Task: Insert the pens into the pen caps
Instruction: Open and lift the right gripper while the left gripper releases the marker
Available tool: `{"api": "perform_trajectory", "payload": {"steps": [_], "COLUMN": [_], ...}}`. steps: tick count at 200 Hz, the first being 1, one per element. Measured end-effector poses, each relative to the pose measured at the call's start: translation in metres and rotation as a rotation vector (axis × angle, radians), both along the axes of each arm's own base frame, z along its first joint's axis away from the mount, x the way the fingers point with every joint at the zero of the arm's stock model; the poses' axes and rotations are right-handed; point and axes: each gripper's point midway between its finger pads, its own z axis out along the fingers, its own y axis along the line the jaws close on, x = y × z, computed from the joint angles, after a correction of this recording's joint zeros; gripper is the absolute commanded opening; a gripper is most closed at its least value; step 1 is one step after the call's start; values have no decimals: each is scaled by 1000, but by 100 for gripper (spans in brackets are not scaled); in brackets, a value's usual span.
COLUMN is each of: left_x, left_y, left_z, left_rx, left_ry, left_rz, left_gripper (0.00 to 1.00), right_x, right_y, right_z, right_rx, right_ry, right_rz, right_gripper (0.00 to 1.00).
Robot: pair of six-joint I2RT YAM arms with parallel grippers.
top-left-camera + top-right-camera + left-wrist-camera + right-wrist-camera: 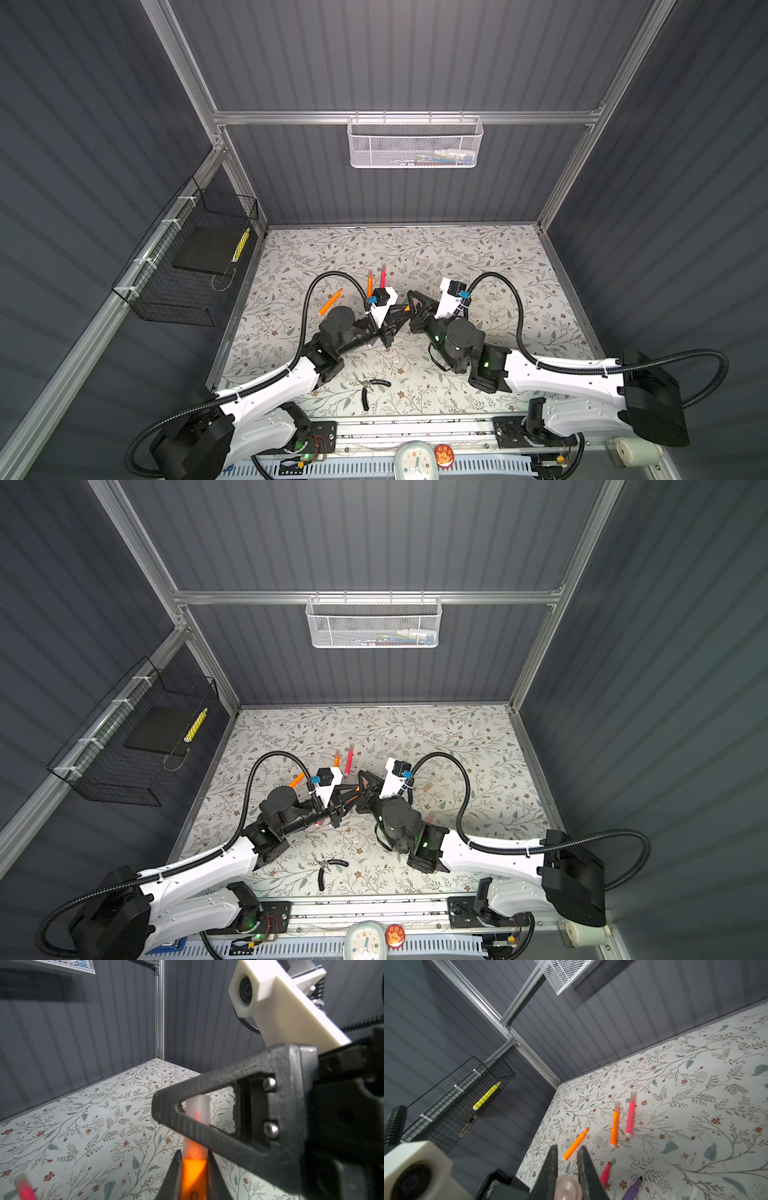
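At mid-table in both top views my left gripper [402, 310] and right gripper [412, 306] meet tip to tip. In the left wrist view the left gripper [194, 1153] is shut on an orange pen [194, 1176]. The pen's tip sits inside a translucent pen cap [197, 1105], and a right finger [228, 1109] crosses that cap. The right gripper [568, 1147] is shut on the pale-pink cap [566, 1188]. On the mat lie a bare orange pen [576, 1144], a capped orange pen [615, 1128], a capped pink pen [630, 1114], a bare pink-red pen [605, 1174] and a purple pen [633, 1188].
Black-handled pliers [368, 388] lie near the mat's front edge between the arms. A faint pale-pink cap [427, 787] lies to the right of the right wrist. A black wire basket [187, 266] hangs on the left wall and a white mesh basket [415, 143] on the back wall.
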Motion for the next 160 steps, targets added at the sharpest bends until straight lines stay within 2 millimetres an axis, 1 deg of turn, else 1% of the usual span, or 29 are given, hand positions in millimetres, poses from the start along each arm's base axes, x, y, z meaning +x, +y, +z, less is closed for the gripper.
{"api": "perform_trajectory", "payload": {"steps": [5,21,25,30,56,97,109,119,120,125,130,133,146,160], "left_x": [1,3,4,5,14,17,20,30,30,35,39,42,47,48], "left_y": [0,1,2,2,6,8,11,23,24,30,36,39,48,52], "left_z": [0,-2,-3,-4,-8,-17,-20,-20,-20,-19,-18,-18,-15,-13], "left_rx": [1,7,10,14,23,51,54,50,50,49,48,43,38,34], "left_ry": [0,3,5,4,9,23,22,13,13,7,-2,-1,-13,-22], "left_rz": [5,20,24,30,79,101,122,189,194,225,255,271,316,341], "left_gripper": [1,22,26,29,41,51,54,57,58,70,78,80,87,88], "right_x": [1,4,5,6,8,13,16,20,20,22,24,25,31,38], "right_y": [1,1,1,1,2,-7,-15,-25,-26,-32,-37,-40,-52,-63], "right_z": [0,-3,-4,-5,-16,-26,-29,-38,-39,-45,-51,-55,-69,-82], "right_rx": [-3,-14,-16,-19,-49,-93,-114,-148,-154,-175,-195,-207,-255,-296], "right_ry": [1,8,11,15,45,82,95,116,120,134,148,157,195,236], "right_rz": [2,8,9,12,34,50,33,13,10,-1,-13,-20,-48,-71], "right_gripper": [0,0,0,0,0,0,0,0,0,0,0,0,0,0]}}
